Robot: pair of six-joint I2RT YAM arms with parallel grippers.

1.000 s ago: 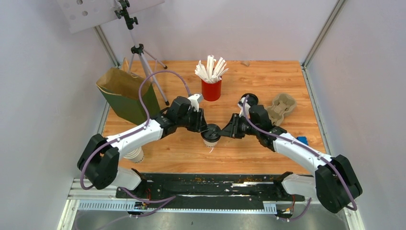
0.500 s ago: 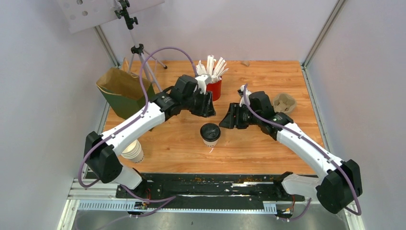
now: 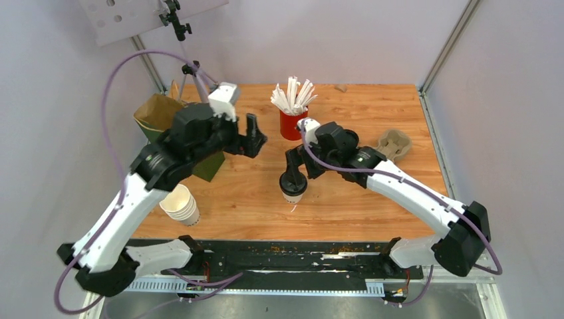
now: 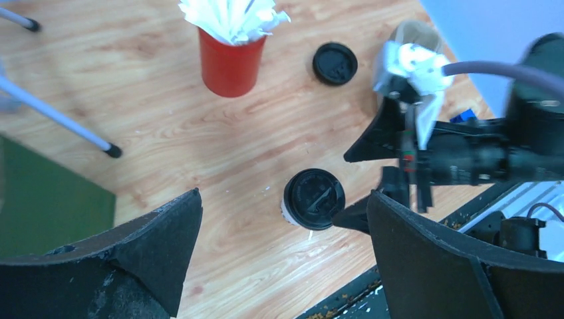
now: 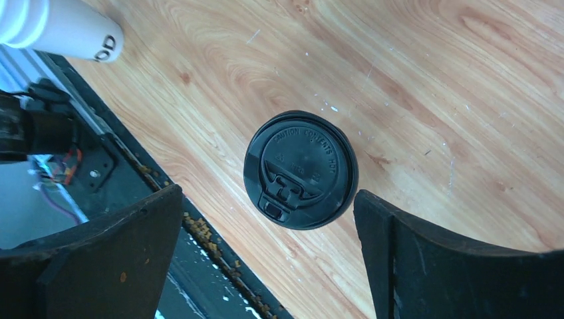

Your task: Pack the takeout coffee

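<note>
The takeout coffee (image 3: 292, 187), a small white paper cup with a black lid, stands upright on the wooden table near its front middle. In the right wrist view its lid (image 5: 300, 169) lies straight below, between the spread fingers. My right gripper (image 3: 299, 165) hovers just above the cup, open and holding nothing. My left gripper (image 3: 251, 138) is raised up and to the left of the cup, beside the green paper bag (image 3: 159, 123), open and empty. The left wrist view looks down on the coffee (image 4: 314, 199) from high up, and my right gripper (image 4: 399, 183) shows beside it.
A red cup of white sticks (image 3: 292, 123) stands behind the coffee. A stack of white paper cups (image 3: 181, 205) lies at front left. A cardboard cup carrier (image 3: 392, 146) sits at right. A loose black lid (image 4: 334, 63) lies to the right of the red cup. A tripod (image 3: 193, 70) stands at back left.
Both grippers opened wide. The left arm rose and swung back left toward the bag. The right gripper moved over the cup's lid.
</note>
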